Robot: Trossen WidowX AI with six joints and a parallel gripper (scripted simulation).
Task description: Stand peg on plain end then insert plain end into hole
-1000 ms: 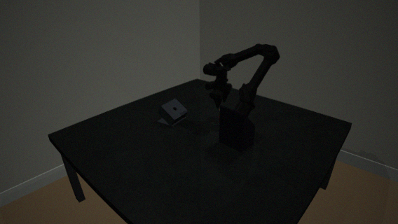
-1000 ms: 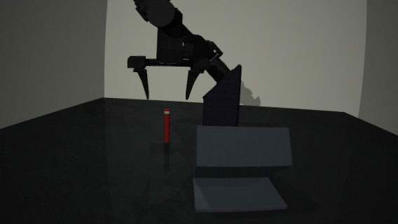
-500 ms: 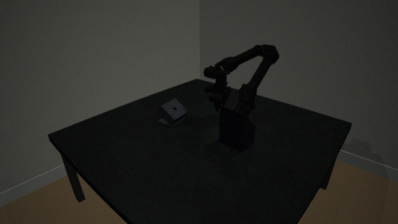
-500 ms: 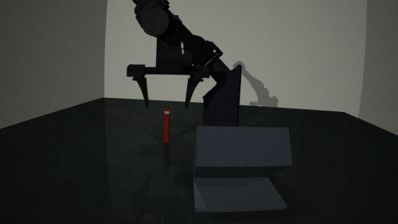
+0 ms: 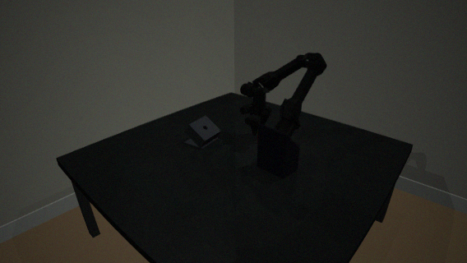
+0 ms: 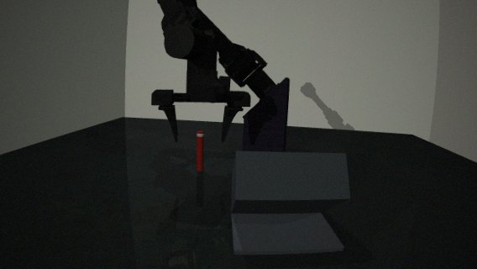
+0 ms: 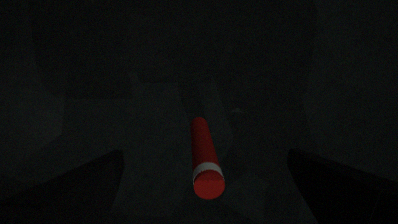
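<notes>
A red peg [image 6: 200, 153] [image 7: 204, 147] stands upright on the table, its white-banded end up and its plain end down. It is hidden in the top view. My gripper [image 6: 199, 141] [image 7: 208, 157] is open and empty, pointing down. In the exterior view its fingertips are on either side of the peg's line, about level with the peg's top. In the wrist view the peg's banded top shows between the two fingers, touching neither. The sloped panel [image 5: 199, 126] [image 6: 291, 174] has one dark hole [image 5: 205, 127] in its face, seen in the top view; the exterior view shows the panel's back.
The panel's base plate [image 6: 285, 233] lies on the dark table [image 5: 164, 185]. A dark upright block [image 5: 276, 152] [image 6: 269, 122] stands by the arm's base. In the exterior view the panel is to the right of the peg and nearer the camera.
</notes>
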